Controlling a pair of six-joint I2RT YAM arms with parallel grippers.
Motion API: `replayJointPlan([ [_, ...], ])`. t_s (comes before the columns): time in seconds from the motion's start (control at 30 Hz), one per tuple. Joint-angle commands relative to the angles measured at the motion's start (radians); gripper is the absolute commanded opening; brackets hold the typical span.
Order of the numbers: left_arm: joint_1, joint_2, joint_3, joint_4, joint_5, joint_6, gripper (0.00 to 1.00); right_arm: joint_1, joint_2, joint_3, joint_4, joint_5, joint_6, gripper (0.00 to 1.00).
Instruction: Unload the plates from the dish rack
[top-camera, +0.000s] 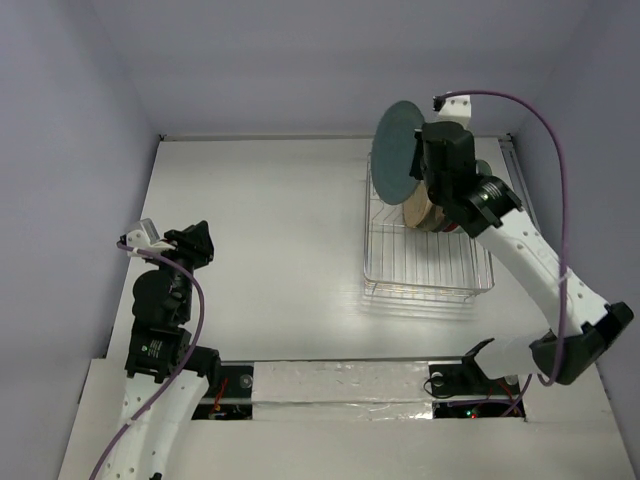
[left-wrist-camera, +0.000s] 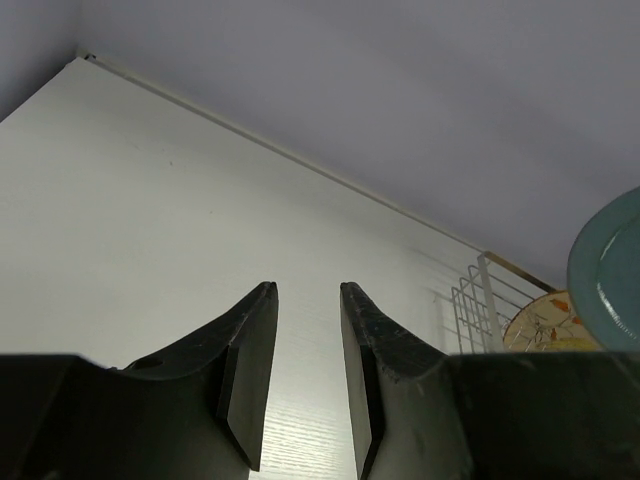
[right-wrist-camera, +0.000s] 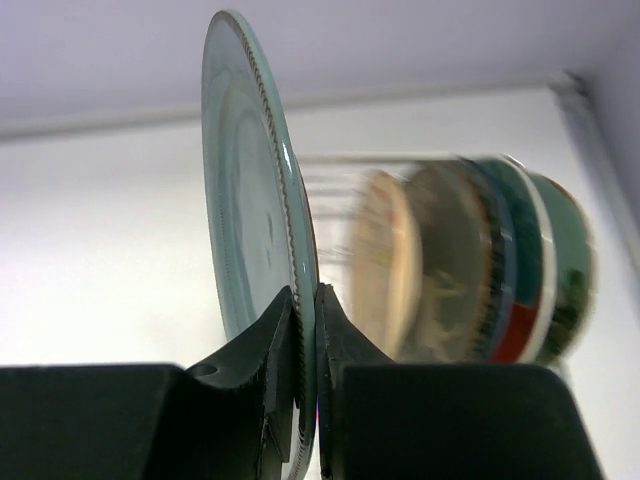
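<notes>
Lifting the plain teal plate (top-camera: 395, 150) on edge out of the dish rack (top-camera: 430, 262).

From above: pinching the plate's rim with the right gripper (top-camera: 420, 165) and holding it upright over the rack's twelve-o'clock end, toward one o'clock on the table (top-camera: 260, 220); leaving the remaining plates (top-camera: 425, 212) standing in the rack just below; resting the left gripper (top-camera: 195, 240) at nine o'clock, well apart. Through the left wrist: showing jaws parted with nothing between them, catching the rack and the teal plate at three o'clock. Through the right wrist: squeezing almost fully closed on the teal rim at six o'clock, with about four blurred plates lined up behind at three o'clock. Judging the step as carrying off the first plate. Needing next a swing clear to bare table and a tilt to lay it flat without clipping the row.
</notes>
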Motion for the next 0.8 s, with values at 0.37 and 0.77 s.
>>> replayJointPlan([
  [0.37, -0.005, -0.017, -0.001, 0.026, 0.004, 0.000, 0.29, 0.152, 0.263, 0.080, 0.458, -0.502, 0.356, 0.00],
  [0.77, -0.005, -0.025, -0.001, 0.029, 0.004, 0.000, 0.29, 0.176, 0.589, 0.065, 0.653, -0.570, 0.564, 0.00],
])
